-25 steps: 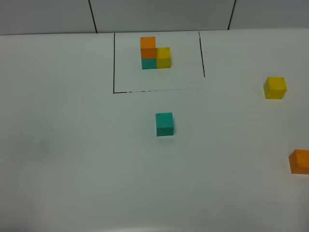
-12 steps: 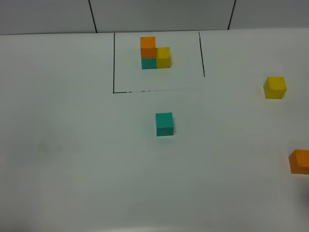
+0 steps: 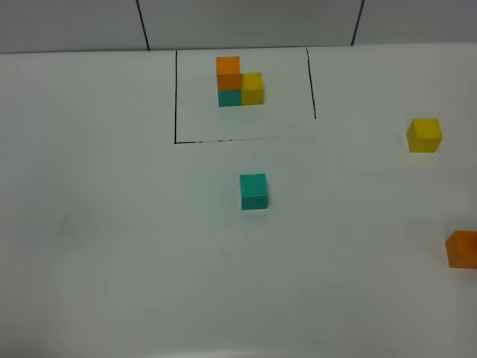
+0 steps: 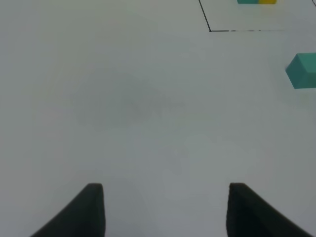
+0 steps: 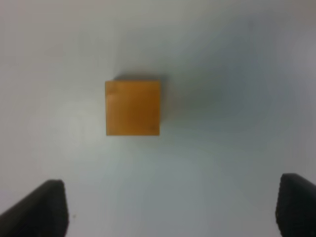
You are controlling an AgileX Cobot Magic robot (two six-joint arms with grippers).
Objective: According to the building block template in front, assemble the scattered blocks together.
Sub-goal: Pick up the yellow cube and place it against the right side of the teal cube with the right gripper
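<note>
The building block template (image 3: 239, 82) stands inside a black outline at the back: orange atop teal, yellow at its side. Its lower edge shows in the left wrist view (image 4: 256, 1). The teal block (image 3: 253, 191) sits mid-table and shows in the left wrist view (image 4: 302, 70). The yellow block (image 3: 424, 135) lies at the right. The orange block (image 3: 463, 249) sits at the right edge. The right gripper (image 5: 170, 210) is open above the table, with the orange block (image 5: 133, 107) ahead of its fingertips. The left gripper (image 4: 165, 210) is open over bare table. Neither gripper shows in the exterior high view.
The black outline (image 3: 176, 97) marks a rectangle at the back of the white table. A grey tiled wall (image 3: 246, 22) runs behind the table's far edge.
</note>
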